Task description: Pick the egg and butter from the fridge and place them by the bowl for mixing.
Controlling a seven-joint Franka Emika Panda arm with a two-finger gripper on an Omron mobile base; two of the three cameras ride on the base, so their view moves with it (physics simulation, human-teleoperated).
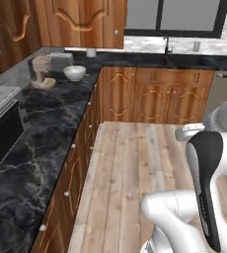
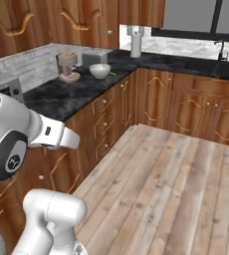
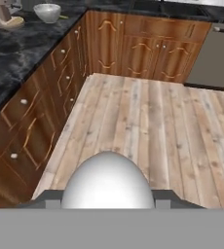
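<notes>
Egg (image 3: 107,181): pale, rounded, at 6 o'clock in the hand view, clasped between the gripper (image 3: 107,200) jaws set part-way apart, above the wooden plank floor (image 3: 153,126). Bowl (image 1: 74,72): round, white, on the black marble counter (image 1: 41,123) at 11 o'clock in the left base view, just beside the brown coffee machine (image 1: 42,72) and a grey toaster (image 1: 61,60). Small yellow sliver touching the bowl's side in the right base view; too small to identify.
</notes>
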